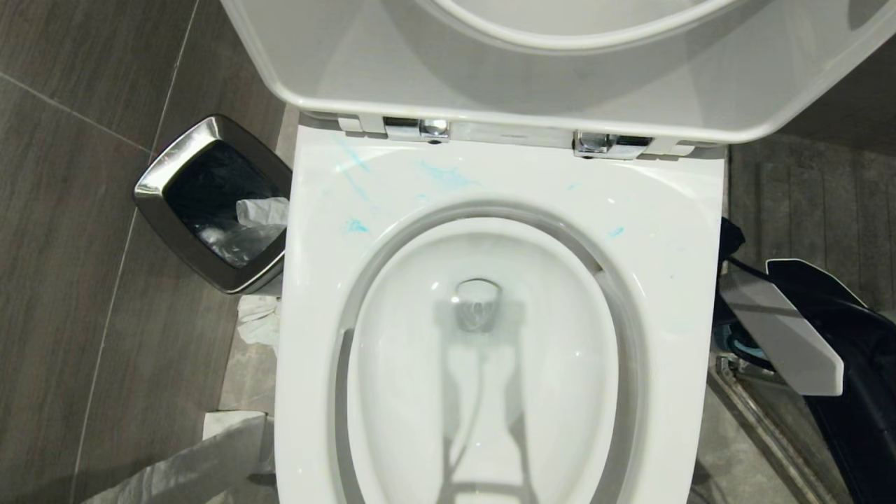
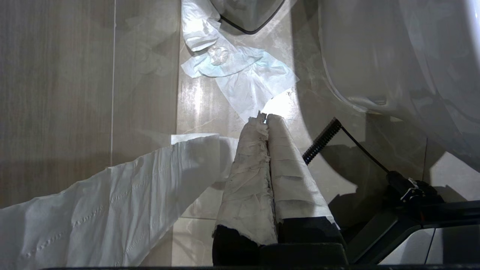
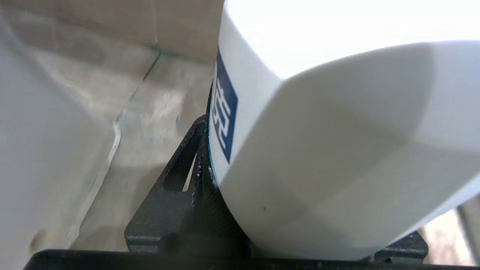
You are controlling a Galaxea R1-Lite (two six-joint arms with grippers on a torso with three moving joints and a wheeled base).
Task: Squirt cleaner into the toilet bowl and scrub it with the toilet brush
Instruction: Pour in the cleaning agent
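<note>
The white toilet bowl (image 1: pixel 490 364) fills the head view, with its seat and lid (image 1: pixel 532 77) raised. Pale blue smears of cleaner (image 1: pixel 357 225) streak the back of the rim. My right gripper (image 3: pixel 311 180) is down beside the toilet's right side. Its black fingers (image 3: pixel 187 165) are closed against a white bottle (image 3: pixel 337 142) with a dark blue label. The faceted white panel at the right edge of the head view is part of my right arm. My left gripper (image 2: pixel 267 117) hangs low at the toilet's left side, shut, its fingers wrapped in white paper. The toilet brush is out of view.
A chrome-rimmed black bin (image 1: pixel 150 185) stands left of the toilet, with paper inside. Crumpled tissue (image 2: pixel 240 75) and a long strip of toilet paper (image 2: pixel 112 210) lie on the floor on that side. A metal rail (image 1: pixel 763 420) runs along the floor at the right.
</note>
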